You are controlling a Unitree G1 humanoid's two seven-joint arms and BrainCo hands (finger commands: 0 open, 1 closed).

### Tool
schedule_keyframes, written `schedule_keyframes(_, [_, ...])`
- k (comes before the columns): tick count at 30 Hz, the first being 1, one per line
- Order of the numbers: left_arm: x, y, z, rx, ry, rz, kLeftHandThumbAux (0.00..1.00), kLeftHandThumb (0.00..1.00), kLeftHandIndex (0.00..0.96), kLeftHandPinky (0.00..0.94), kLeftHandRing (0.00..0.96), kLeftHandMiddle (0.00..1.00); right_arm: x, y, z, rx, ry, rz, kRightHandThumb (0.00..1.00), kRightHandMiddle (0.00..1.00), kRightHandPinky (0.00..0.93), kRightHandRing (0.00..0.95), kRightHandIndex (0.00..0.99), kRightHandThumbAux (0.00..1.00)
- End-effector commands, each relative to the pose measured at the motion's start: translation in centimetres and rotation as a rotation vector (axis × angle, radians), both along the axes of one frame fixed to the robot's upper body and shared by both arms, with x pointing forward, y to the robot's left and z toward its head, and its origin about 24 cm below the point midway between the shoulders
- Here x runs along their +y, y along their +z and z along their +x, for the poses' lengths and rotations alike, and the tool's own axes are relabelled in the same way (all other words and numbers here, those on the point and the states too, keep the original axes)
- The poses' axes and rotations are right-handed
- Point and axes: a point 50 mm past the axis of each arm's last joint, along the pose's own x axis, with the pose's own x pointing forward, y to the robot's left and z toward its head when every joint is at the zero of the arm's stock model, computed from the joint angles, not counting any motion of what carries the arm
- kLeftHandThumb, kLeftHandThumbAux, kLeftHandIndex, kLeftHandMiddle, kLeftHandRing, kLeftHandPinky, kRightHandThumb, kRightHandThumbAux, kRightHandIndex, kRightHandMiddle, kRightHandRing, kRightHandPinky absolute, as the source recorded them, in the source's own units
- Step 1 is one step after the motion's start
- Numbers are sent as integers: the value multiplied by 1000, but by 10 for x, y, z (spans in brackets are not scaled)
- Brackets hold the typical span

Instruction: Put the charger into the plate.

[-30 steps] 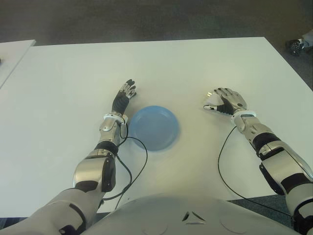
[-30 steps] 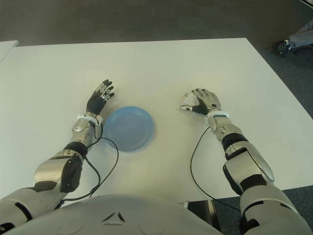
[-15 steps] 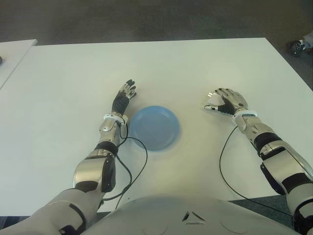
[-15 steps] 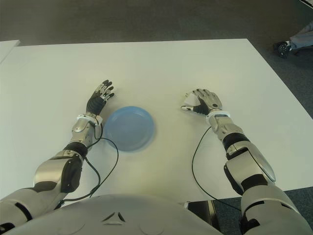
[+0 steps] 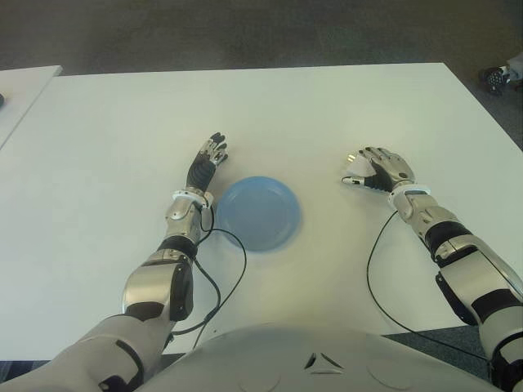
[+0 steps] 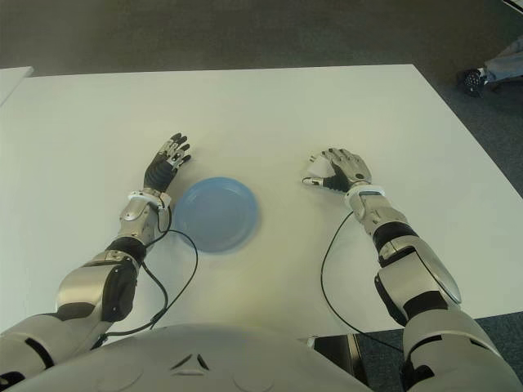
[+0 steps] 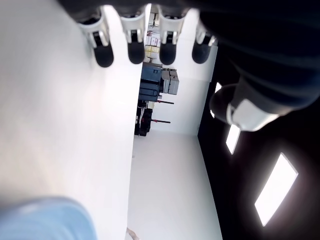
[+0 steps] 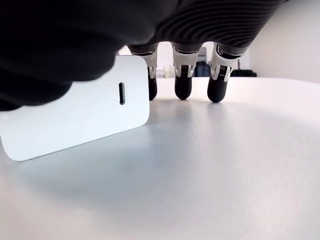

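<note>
- From the head cameras we see the right hand (image 5: 377, 169) cupped over the white charger (image 5: 354, 175) on the white desk (image 5: 327, 106), well to the right of the blue plate (image 5: 257, 212), which holds nothing.
- Only the right wrist view shows us the hand up close: the charger (image 8: 75, 122) tilted with its lower corner on the desk, between thumb and fingers but not yet held, three fingers (image 8: 182, 87) curled down beyond it, tips at the surface.
- The left hand (image 5: 206, 162) shows just left of the plate, fingers (image 7: 135, 52) straight, apart and holding nothing.
- The left wrist view gives us the room: white walls, ceiling lights, dark shelving far off.
- Dark floor lies past the desk; a second white desk edge (image 5: 24, 82) shows at far left.
</note>
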Motion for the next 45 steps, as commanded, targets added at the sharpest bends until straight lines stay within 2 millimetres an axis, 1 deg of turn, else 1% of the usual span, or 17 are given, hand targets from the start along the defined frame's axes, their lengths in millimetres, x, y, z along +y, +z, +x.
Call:
schedule_keyframes(1, [0, -19, -15, 96, 0, -20, 494, 48, 0, 25, 0, 0, -2, -39, -36, 108, -8, 8, 448, 120, 227, 145, 106, 242])
schedule_keyframes(2, [0, -19, -15, 96, 0, -21, 493, 49, 0, 26, 0, 0, -2, -38, -36, 92, -10, 11, 463, 153, 273, 184, 133, 257])
schedule_keyframes(3, [0, -19, -15, 96, 0, -21, 492, 50, 0, 26, 0, 0, -2, -37, -36, 75, -11, 13, 484, 200, 338, 240, 171, 278])
schedule_keyframes(4, [0, -19, -15, 96, 1, -21, 492, 51, 0, 26, 0, 0, -2, -36, -35, 52, -15, 15, 525, 275, 427, 324, 225, 308])
schedule_keyframes(5, [0, -19, -15, 95, 2, -21, 492, 52, 0, 27, 0, 0, -2, -36, -35, 35, -17, 16, 580, 324, 469, 368, 261, 341])
schedule_keyframes(6, [0, -19, -15, 95, 2, -21, 492, 52, 0, 27, 0, 0, -2, -35, -34, 24, -19, 16, 663, 397, 529, 432, 314, 387])
schedule_keyframes(7, [0, -19, -15, 93, 3, -21, 492, 52, 0, 27, 0, 0, -2, -35, -35, 8, -22, 21, 692, 422, 550, 454, 333, 404])
schedule_keyframes(8, [0, -19, -15, 92, 4, -21, 494, 51, 0, 27, 0, 0, -2, -36, -35, -12, -30, 32, 747, 454, 597, 511, 355, 501])
schedule_keyframes(9, [0, -19, -15, 90, 5, -21, 495, 50, 0, 26, 0, 0, -1, -36, -36, -26, -36, 39, 784, 478, 650, 577, 369, 564])
schedule_keyframes(10, [0, -19, -15, 90, 5, -21, 496, 48, 0, 26, 0, 0, -1, -36, -36, -35, -40, 44, 807, 493, 685, 620, 379, 604])
schedule_keyframes(11, [0, -19, -15, 89, 6, -21, 496, 48, 0, 26, 0, 0, -1, -36, -36, -43, -46, 50, 815, 498, 697, 635, 382, 618])
schedule_keyframes(13, [0, -19, -15, 88, 7, -22, 498, 46, 0, 27, 0, 0, -1, -36, -37, -63, -79, 94, 837, 520, 755, 708, 390, 652])
schedule_keyframes(16, [0, -19, -15, 87, 7, -24, 500, 44, 0, 25, 0, 1, 0, -36, -37, -73, -105, 132, 848, 533, 798, 763, 394, 668])
schedule_keyframes(20, [0, -19, -15, 86, 8, -29, 505, 40, 0, 18, 0, 1, 2, -36, -36, -69, -134, 194, 853, 541, 835, 809, 397, 674])
schedule_keyframes(25, [0, -18, -15, 84, 9, -28, 504, 36, 0, 4, 0, 0, 1, -36, -34, -53, -152, 199, 854, 544, 852, 842, 399, 677])
schedule_keyframes(45, [-1, -19, -15, 83, 17, -45, 502, 45, 0, 1, 0, 0, -2, -31, -31, -43, -142, 203, 854, 546, 843, 854, 401, 677])
